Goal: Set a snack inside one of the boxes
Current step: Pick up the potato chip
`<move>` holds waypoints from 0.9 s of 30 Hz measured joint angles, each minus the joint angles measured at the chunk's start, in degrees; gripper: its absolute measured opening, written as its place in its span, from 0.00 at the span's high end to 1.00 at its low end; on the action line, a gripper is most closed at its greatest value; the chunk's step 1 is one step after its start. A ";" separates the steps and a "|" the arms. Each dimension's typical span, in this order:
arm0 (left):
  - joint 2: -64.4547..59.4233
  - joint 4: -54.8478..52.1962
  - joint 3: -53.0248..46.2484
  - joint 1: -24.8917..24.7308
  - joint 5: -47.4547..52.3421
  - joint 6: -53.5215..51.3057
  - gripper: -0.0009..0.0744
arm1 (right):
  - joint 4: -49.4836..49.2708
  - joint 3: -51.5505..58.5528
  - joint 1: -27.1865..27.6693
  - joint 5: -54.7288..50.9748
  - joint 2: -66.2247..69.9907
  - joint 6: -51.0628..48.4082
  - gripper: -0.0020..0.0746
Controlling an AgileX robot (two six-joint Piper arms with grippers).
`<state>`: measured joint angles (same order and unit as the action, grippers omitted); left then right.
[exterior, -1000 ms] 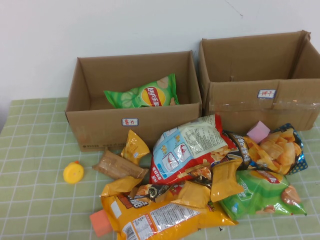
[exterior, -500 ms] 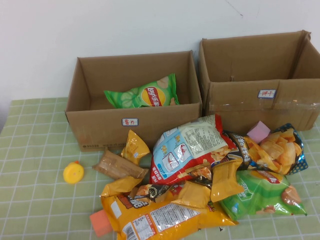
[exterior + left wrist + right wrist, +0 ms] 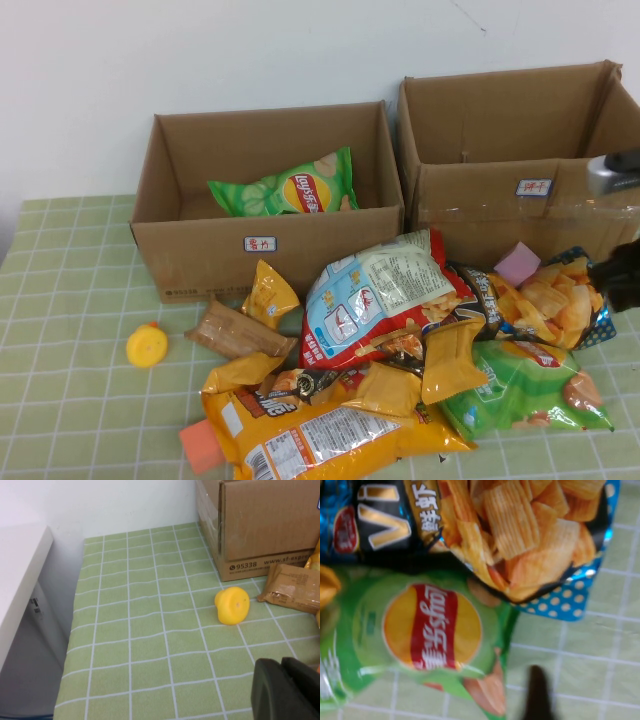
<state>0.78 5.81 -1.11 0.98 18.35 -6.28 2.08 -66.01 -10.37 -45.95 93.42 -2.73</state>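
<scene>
Boxes (image 3: 268, 245) two, right hand (image 3: 618, 270) above blue bag (image 3: 545, 295), left hand (image 3: 287, 690) low

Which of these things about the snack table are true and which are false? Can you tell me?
1. A green chip bag lies inside the left box. True.
2. The right box is full of snacks. False: no snack shows inside it.
3. A small yellow toy duck sits on the green tablecloth, apart from the snack pile. True.
4. The right tool is gripping the big orange bag. False: it is at the table's right edge, above the blue ridged-chip bag and a green bag, holding nothing.
5. The left tool is lifting the yellow toy duck. False: it is near the table's left side, touching nothing.
</scene>
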 joint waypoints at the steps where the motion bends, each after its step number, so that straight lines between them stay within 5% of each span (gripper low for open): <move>1: 0.00 0.00 0.00 0.00 0.00 0.00 0.99 | -1.05 -0.48 0.33 0.00 1.20 0.18 0.43; 5: 0.00 0.00 0.00 0.00 0.00 0.00 0.99 | -5.90 -1.40 0.83 0.10 4.50 -2.44 0.20; 12: 0.00 0.00 0.00 0.00 0.00 0.12 0.99 | -17.80 -1.45 0.83 -2.38 5.09 -20.98 0.14; 27: 0.00 0.00 0.00 0.00 0.00 0.12 0.99 | -2.64 -1.68 0.83 10.52 10.98 1.33 0.14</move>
<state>0.78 5.81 -1.11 0.98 18.35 -6.16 -0.56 -67.68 -9.54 -35.43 104.40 -1.40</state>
